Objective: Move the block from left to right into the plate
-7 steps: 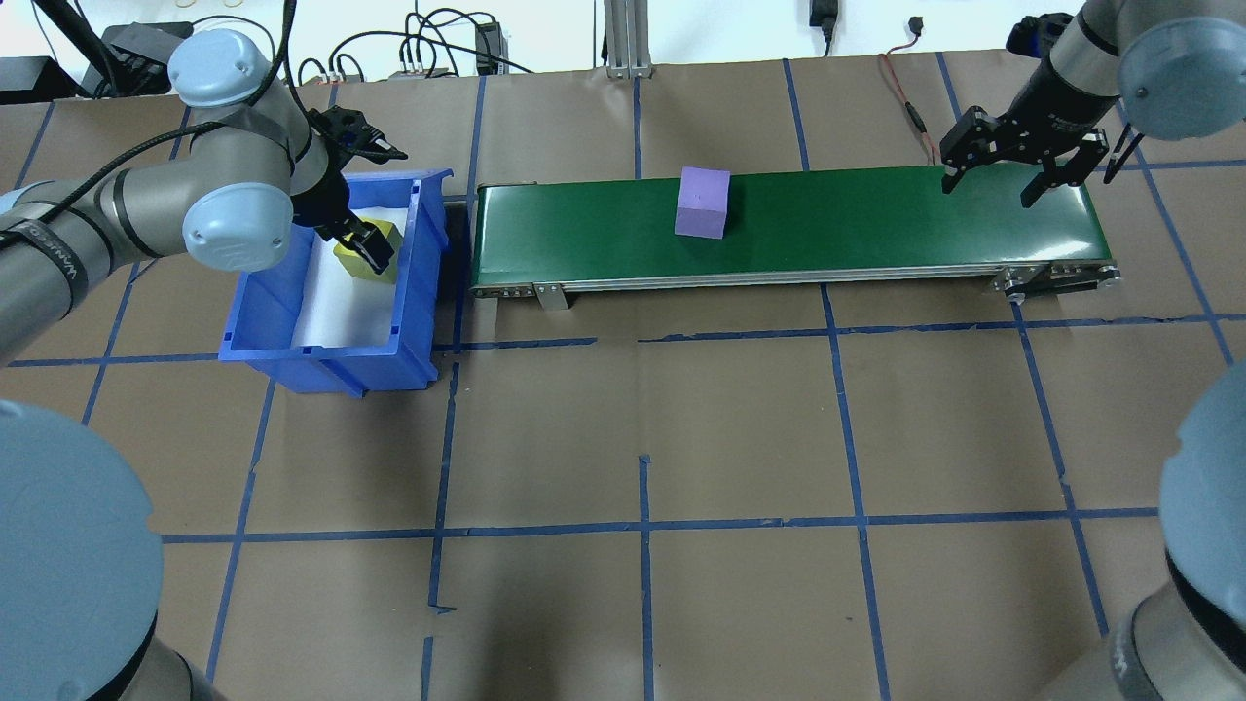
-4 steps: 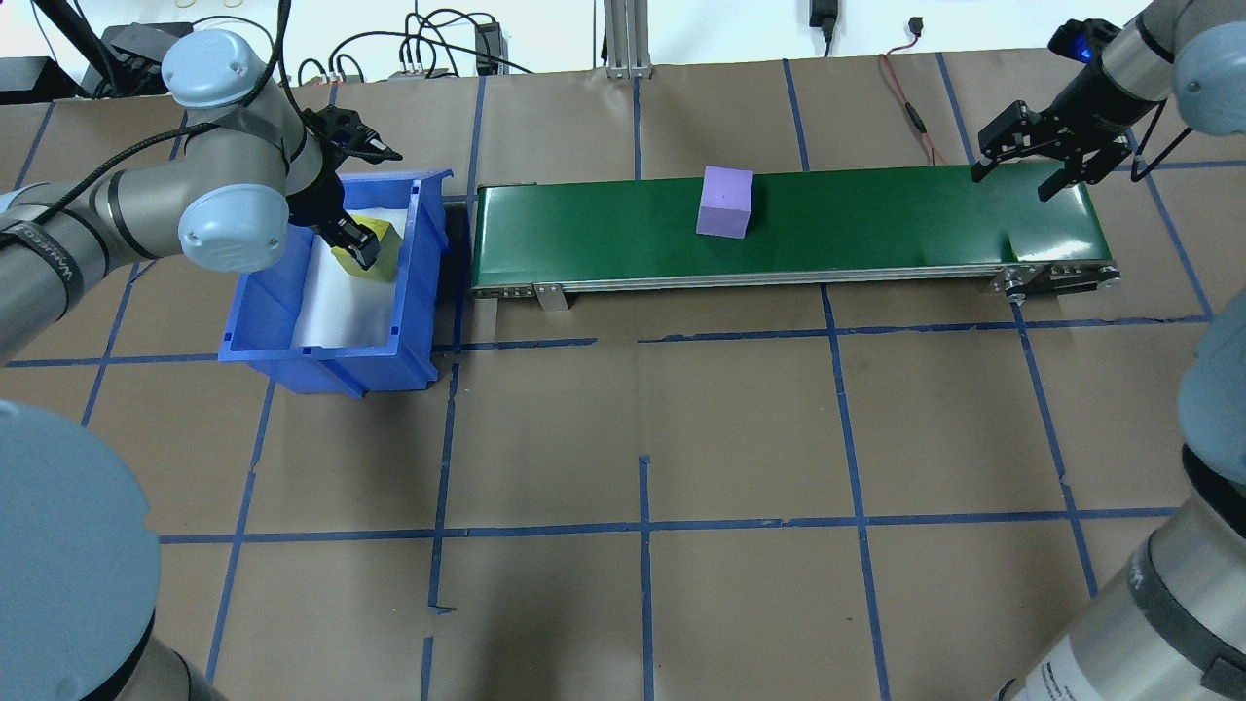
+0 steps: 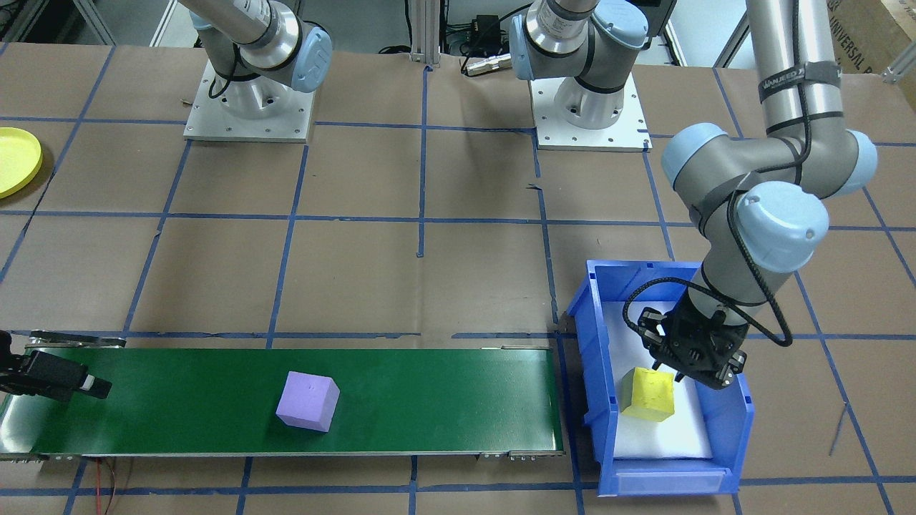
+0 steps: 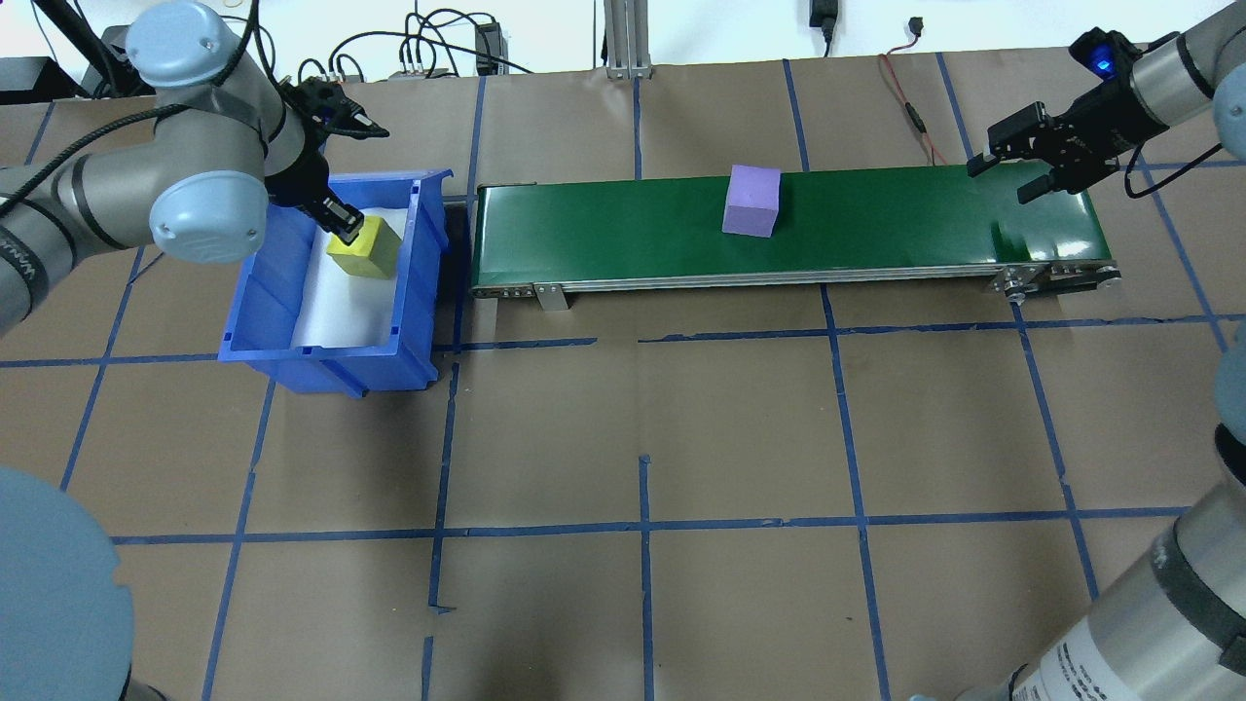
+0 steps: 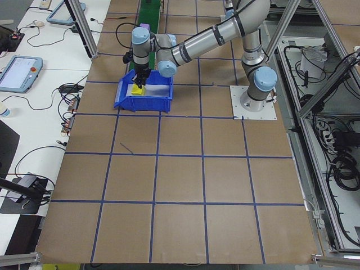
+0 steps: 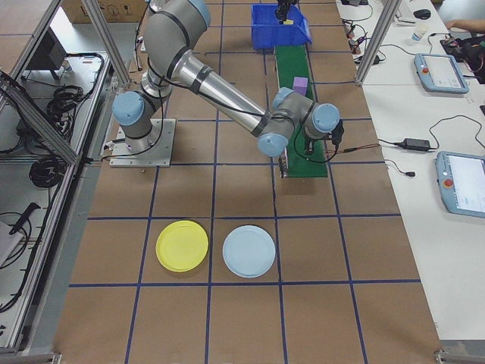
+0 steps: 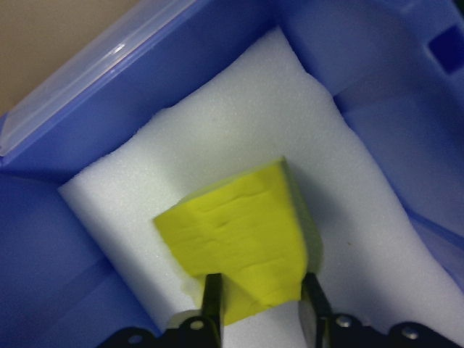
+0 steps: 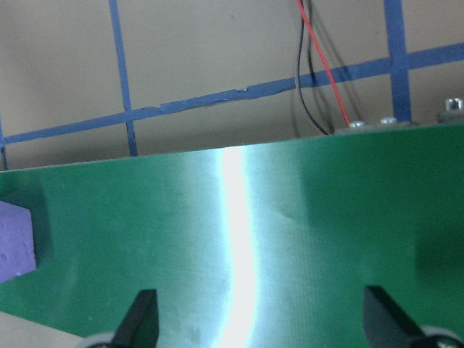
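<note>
Purple block (image 4: 751, 200) sat upright on the green conveyor belt (image 4: 876, 219), a little right of centre in the overhead view and left of centre in the front-facing view (image 3: 308, 401), touching neither pincer. Showed also as a purple corner at the left edge of the right wrist view (image 8: 16, 241). Right pincer (image 4: 1012, 173) hovered over the belt's far-right end in the overhead view, well apart from the purple block, fingers spread wide with nothing between them; only one dark finger visible at the left edge of the front-facing view (image 3: 54, 380). Yellow plate (image 6: 182, 245) lay on the brown desk (image 4: 642, 438) in the lower left of the right-side view, just beside a pale blue plate (image 6: 249, 251), both far from the belt; seen too as a yellow arc at the left edge of the front-facing view (image 3: 16, 161). At the other end of the belt stood a blue bin (image 4: 421, 292) lined with white foam (image 7: 217, 145), holding a yellow block (image 4: 366, 247). Left pincer (image 7: 259, 301) reached down into the bin, its two fingers (image 7: 212, 297) near the yellow block; whether touching it or truly gripping it, cannot tell.
</note>
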Controlling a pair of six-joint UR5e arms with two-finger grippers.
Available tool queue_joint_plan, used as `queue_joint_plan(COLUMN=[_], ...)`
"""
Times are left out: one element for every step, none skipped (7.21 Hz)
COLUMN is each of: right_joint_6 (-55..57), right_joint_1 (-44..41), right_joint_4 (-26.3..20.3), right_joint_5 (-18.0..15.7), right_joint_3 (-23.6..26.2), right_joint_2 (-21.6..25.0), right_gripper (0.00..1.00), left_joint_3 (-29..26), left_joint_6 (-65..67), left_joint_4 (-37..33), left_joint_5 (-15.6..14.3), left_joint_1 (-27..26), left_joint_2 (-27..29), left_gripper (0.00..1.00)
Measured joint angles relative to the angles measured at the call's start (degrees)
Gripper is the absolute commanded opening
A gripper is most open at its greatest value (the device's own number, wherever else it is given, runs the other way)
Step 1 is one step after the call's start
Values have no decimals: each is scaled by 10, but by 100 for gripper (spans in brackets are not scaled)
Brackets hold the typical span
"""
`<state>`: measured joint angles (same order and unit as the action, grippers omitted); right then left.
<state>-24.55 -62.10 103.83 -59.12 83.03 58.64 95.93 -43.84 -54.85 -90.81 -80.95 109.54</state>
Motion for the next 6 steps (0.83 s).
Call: queue_joint_plan(right_joint_6=[-3,-6,-22,-44,-50,-47], right_joint_1=[4,5,5,6,6,6], right_joint_4=[0,1,1,-1,-10,-34], right_joint_5=[9,11,11,10,1,-11], right_joint_3=[3,5,6,6,1,-14], right_joint_2=[0,1,0,-1,-4,-11], right_gripper=[100,100,100,100,100,100], left_joint_3=[1,5,10,11,8,3], left_joint_6=[2,3,10,37,67,84], left_joint_4=[-15,-26,-30,-31,-30,-28], left_joint_5=[21,35,42,45,46,44], left_joint_1=[0,-1,-1,-1,0,0], left_joint_2=[-33,-51,-52,-41,-25,-8], left_gripper=[64,98,100,100,100,100])
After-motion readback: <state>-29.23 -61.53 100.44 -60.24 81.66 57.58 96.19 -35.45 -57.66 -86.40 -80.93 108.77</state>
